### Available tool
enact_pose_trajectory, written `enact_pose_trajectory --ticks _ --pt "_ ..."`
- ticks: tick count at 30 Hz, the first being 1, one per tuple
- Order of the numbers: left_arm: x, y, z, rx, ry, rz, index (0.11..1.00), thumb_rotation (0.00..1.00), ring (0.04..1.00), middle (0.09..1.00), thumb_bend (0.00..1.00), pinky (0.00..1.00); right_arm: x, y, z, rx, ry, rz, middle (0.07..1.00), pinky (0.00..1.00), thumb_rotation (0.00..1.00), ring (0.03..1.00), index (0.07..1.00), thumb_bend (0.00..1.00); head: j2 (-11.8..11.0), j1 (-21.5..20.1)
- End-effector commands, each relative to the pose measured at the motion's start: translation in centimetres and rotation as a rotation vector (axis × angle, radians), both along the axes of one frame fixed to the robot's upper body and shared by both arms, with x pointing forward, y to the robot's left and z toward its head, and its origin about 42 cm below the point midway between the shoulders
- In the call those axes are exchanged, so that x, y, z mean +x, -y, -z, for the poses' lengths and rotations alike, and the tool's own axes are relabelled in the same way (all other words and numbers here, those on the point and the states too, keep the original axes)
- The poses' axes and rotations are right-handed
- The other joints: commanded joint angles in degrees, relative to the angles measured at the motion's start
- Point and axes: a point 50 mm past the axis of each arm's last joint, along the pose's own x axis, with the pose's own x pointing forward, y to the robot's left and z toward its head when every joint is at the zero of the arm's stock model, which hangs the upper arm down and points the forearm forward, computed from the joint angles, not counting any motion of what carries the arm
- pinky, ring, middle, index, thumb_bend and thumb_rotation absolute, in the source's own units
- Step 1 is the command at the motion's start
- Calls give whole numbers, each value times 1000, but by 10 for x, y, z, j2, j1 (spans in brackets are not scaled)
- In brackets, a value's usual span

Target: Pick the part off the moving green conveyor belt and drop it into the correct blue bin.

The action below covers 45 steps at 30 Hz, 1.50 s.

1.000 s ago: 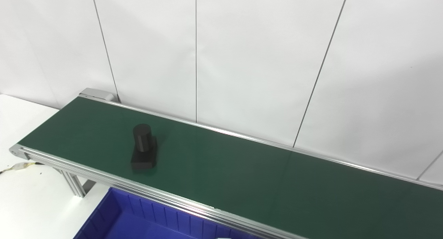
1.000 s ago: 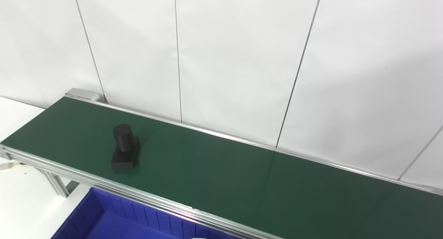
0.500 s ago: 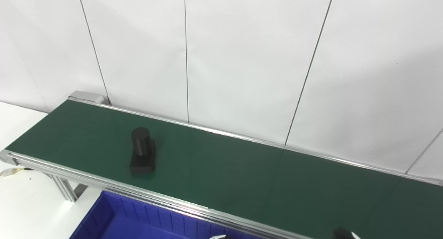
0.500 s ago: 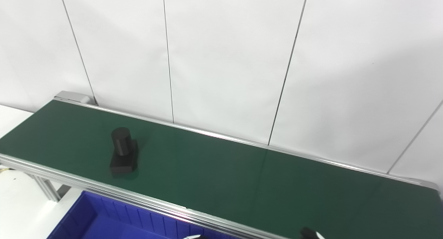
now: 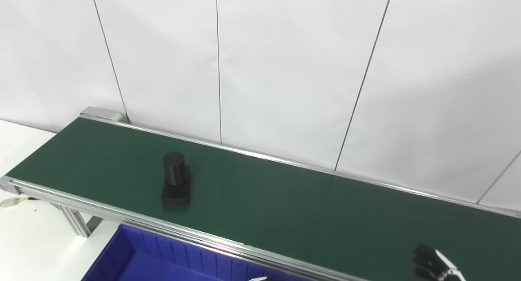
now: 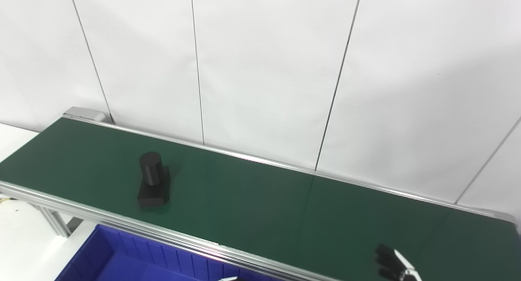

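The part (image 5: 176, 185) is black: an upright cylinder on a flat rectangular base. It stands on the left half of the green conveyor belt (image 5: 285, 207), nearer the front rail; it also shows in the right eye view (image 6: 153, 185). Only the dark fingertips of my right hand (image 5: 433, 266) show, at the bottom right over the belt's front part, far right of the part. The fingers are stretched out and hold nothing. My left hand is out of view.
A blue bin (image 5: 154, 260) with a ribbed inner wall sits below the belt's front rail (image 5: 122, 220) at the bottom left. A small pale sliver (image 5: 257, 278) at the bottom edge is unidentifiable. White wall panels stand behind the belt; a white tabletop (image 5: 28, 232) lies at left.
The part has travelled a little to the right on the belt. My right hand's fingertips have come up into view at the bottom right. The camera shifted slightly at first.
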Motion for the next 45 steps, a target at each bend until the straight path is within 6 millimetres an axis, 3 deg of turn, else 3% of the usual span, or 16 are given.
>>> enact_pose_trajectory --ticks 1,9,27,36,45 --pt "8 2 -7 -12 56 11 847 107 819 864 936 742 10 3 -12 -14 31 -8 812 730 182 791 818 864 0 1" --pt "10 2 -5 -8 54 9 842 95 820 861 936 744 47 8 -27 -57 34 -27 816 741 169 800 817 859 -3 0" --pt "14 -1 -3 -5 45 6 843 61 815 864 938 731 109 22 -55 -195 24 15 847 784 223 824 863 807 -6 -6" --pt "14 0 -4 -6 50 4 841 64 811 860 934 726 138 30 -69 -235 40 17 845 759 246 808 863 822 -5 -5" --pt "14 1 -3 -15 49 6 840 59 816 862 935 731 168 17 -87 -322 43 -41 857 779 248 822 872 809 -4 -1"
